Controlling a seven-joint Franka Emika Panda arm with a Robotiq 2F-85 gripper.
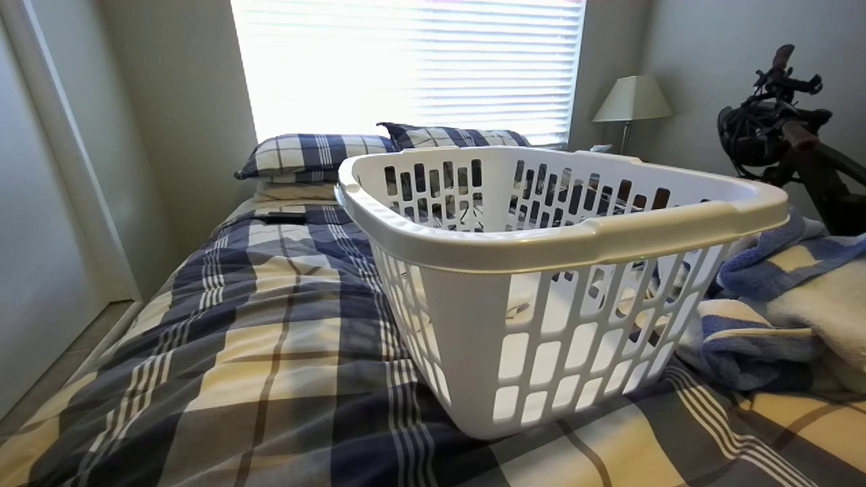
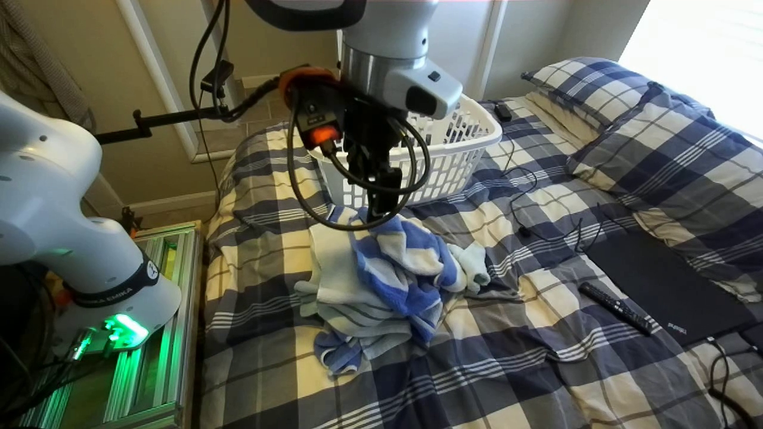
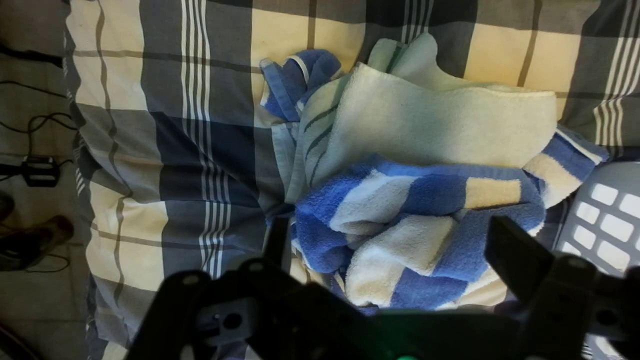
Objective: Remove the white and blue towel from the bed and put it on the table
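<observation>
Blue and white terry cloth makes up the towel [image 2: 405, 268], which lies rumpled on the plaid bed [image 2: 506, 357], beside the white laundry basket [image 1: 568, 247]. Above the towel hangs the gripper [image 3: 387, 235], jaws spread wide and pinching nothing; they do not touch the cloth. I take it the arm [image 2: 393, 30] is held there so that the jaws can come down either side of a fold and close. The pale towel [image 3: 440, 120] lies partly under the blue one, so too deep a bite could well bring both up. The basket probably stands so close because it is meant for laundry, and its wall may crowd the jaw on that side. As for the towel itself, it looks thick and soft, with broad bands of blue and creamy white, its top heaped in rounded folds and one long blue edge running along the pale cloth. Those loose ridges should give an easy hold.
</observation>
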